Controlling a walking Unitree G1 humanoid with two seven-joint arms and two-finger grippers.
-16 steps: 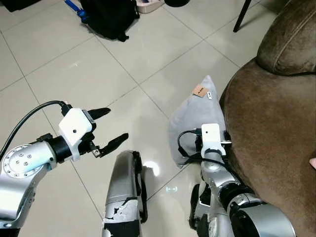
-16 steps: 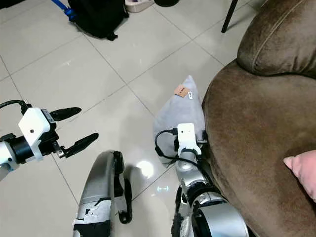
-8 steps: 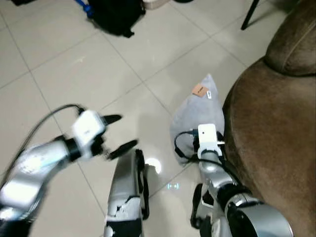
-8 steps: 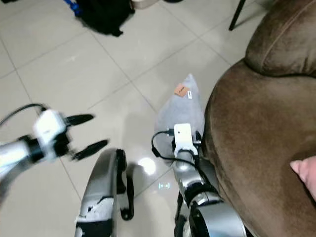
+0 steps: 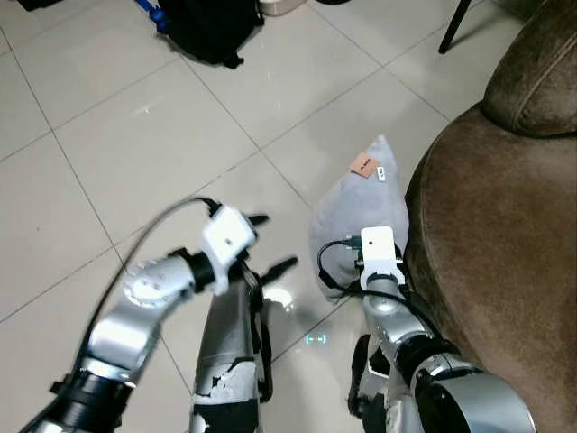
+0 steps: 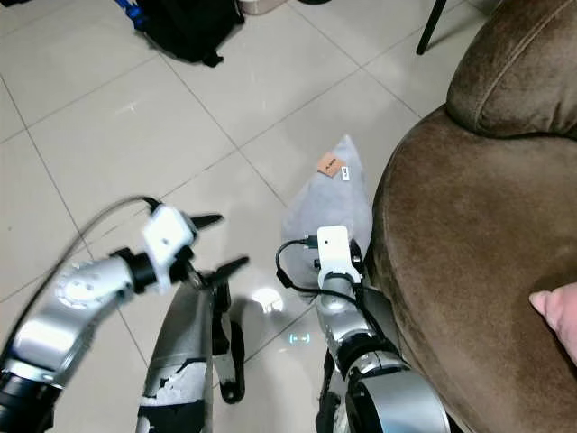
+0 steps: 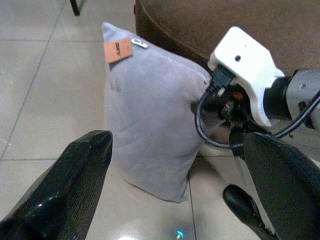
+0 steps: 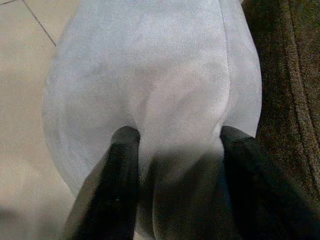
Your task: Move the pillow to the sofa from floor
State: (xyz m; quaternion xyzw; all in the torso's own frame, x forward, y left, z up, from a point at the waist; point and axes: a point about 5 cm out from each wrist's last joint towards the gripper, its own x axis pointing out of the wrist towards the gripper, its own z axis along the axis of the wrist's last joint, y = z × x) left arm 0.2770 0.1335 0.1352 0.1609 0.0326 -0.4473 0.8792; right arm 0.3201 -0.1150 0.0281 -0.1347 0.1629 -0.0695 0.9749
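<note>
Grey pillow (image 5: 353,216) btwn R gripper (image 8: 175,150) fingers (image 8: 117,180)

A home living room: brown sofa (image 5: 505,234), tiled floor (image 5: 135,126).

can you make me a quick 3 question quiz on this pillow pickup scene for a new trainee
1. True or false: the grey pillow already lies on top of the brown sofa.
2. Which gripper has its fingers pressed into the pillow? A) left gripper B) right gripper C) both
3. Fill in: the left gripper's fingers are spread ____ above the tiled floor.

Key
1. False. The pillow stands on the floor, leaning against the sofa's side.
2. B. The right wrist view shows both fingers sunk into the fabric, pinching a fold.
3. Open. It hovers beside the pillow, not touching it.
</note>
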